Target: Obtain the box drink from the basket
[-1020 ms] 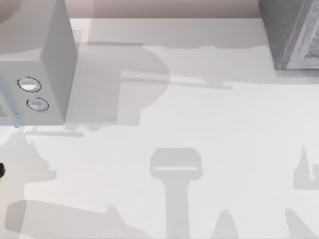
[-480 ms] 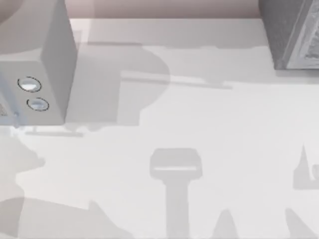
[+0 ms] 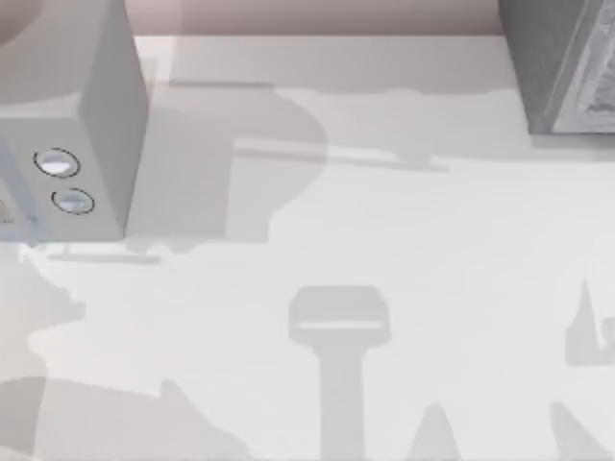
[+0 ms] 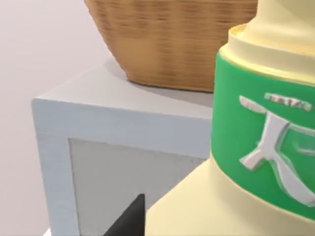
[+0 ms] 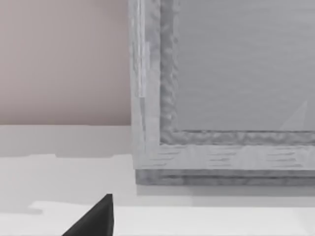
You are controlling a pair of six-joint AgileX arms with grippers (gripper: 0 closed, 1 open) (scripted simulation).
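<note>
White table point(image 3: 404, 240) seen from above; grey appliance with two round knobs point(image 3: 67, 182) at left edge, grey box point(image 3: 562, 67) at far right corner. Left wrist view: wicker basket point(image 4: 182, 44) sits atop grey appliance, cream bottle with green label point(image 4: 256, 147) close in front. Black fingertip point(image 4: 129, 220) visible; finger state of both grippers cannot be told. Box drink's place cannot be told

Woven tan basket point(image 4: 182, 44), upright, resting on top of grey appliance point(image 4: 123, 115)
</note>
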